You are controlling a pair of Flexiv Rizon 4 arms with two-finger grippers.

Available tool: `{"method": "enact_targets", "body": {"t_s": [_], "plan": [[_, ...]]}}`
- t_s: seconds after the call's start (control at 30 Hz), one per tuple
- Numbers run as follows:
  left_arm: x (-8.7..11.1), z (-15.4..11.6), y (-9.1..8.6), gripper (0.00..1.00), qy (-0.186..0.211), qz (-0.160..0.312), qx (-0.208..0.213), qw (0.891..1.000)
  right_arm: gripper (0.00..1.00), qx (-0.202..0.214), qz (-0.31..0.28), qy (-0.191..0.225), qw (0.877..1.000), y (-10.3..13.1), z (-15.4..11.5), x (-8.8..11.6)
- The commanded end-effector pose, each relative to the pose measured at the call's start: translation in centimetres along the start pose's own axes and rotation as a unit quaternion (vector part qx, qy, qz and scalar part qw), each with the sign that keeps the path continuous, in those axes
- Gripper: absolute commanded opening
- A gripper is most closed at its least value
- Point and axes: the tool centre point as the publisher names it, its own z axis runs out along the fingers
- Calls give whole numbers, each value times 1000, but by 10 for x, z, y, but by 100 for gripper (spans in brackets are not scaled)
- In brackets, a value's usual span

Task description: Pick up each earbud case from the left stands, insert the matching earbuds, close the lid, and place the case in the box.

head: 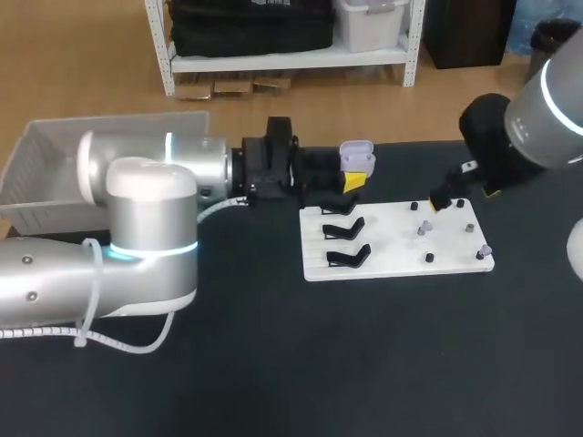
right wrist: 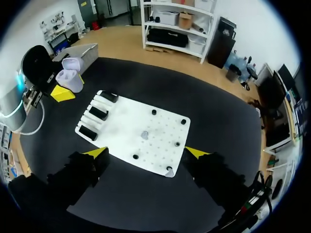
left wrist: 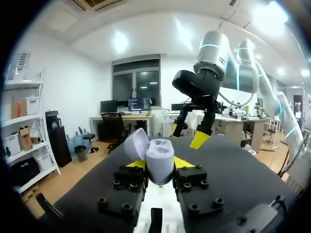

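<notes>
My left gripper (head: 353, 173) is shut on a lavender earbud case (head: 356, 155) with its lid standing open, held above the table just behind the white board (head: 396, 264). In the left wrist view the case (left wrist: 160, 162) sits between the yellow fingertips (left wrist: 137, 164), lid (left wrist: 136, 143) tilted aside. My right gripper (head: 449, 197) hangs open over the board's far right part; from its wrist view the gripper (right wrist: 146, 152) looks down on the board (right wrist: 121, 121). A small lavender earbud (right wrist: 145, 134) rests among the pegs; it shows as earbud (head: 422, 228) from above.
Three black stands (head: 342, 235) line the board's left side, all without cases. Short black pegs (head: 428, 259) dot its right half. A pale plastic box (head: 46, 173) stands at the table's far left, behind my left arm (head: 146, 228).
</notes>
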Motion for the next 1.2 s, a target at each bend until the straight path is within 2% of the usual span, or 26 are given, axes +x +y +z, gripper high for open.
{"method": "enact_targets", "body": {"t_s": [0.03,0.1,0.3,0.83,0.93,1.07,1.13,1.2], "plan": [[2,4,0,0,-13,-3,-7,1000,100,90,9,11,996,-8,3,14],[1,5,1,0,-17,-4,-6,1000,100,111,11,20,994,-16,5,23],[-3,11,3,0,-20,-1,1,1000,100,130,17,46,990,-27,11,48],[-1,19,6,0,-18,-8,10,1000,100,150,7,95,984,-39,24,82],[-1,19,6,0,-18,-8,10,1000,95,151,5,100,983,-39,30,87],[-1,19,6,0,-18,-8,10,1000,93,154,-2,103,983,-38,40,87],[-1,19,6,0,-18,-8,10,1000,82,157,-10,104,982,-39,45,86],[-1,19,6,0,-18,-8,10,1000,79,152,-14,106,983,-38,49,84]]}}
